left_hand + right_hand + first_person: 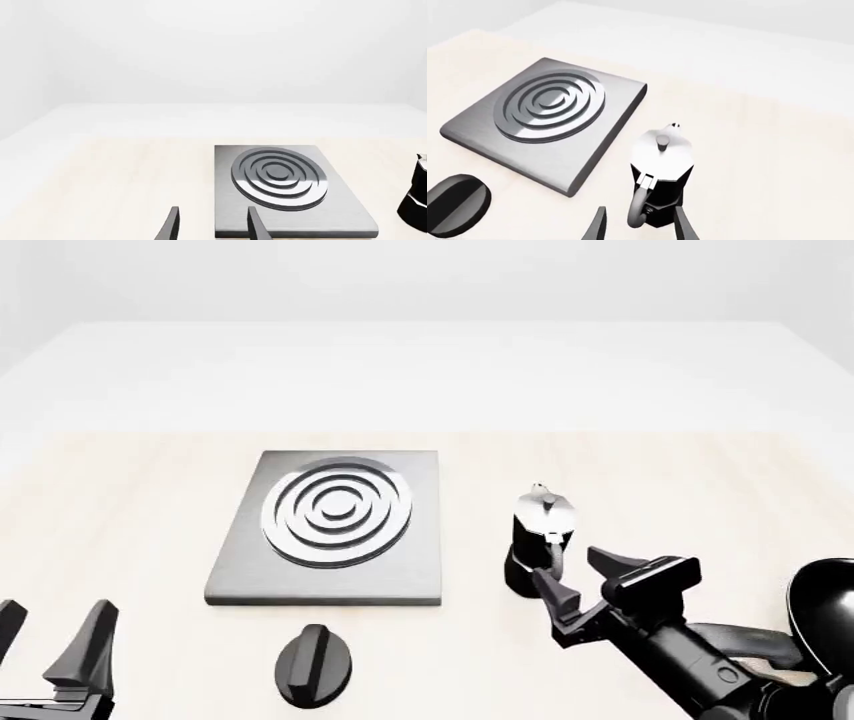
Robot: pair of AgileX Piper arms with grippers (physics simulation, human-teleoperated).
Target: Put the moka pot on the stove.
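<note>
The moka pot, black-bodied with a silver lid and knob, stands upright on the table just right of the stove, apart from it. The stove is a flat grey slab with a silver ring burner. My right gripper is open right in front of the pot, on its handle side. In the right wrist view the pot's curved handle lies between the spread fingertips of the right gripper, and the stove sits beyond. My left gripper is open near the front left. In its wrist view the left gripper faces the stove; the pot shows at the edge.
A black oval knob lies on the table in front of the stove, also seen as the knob in the right wrist view. A black frying pan sits at the front right, beside the right arm.
</note>
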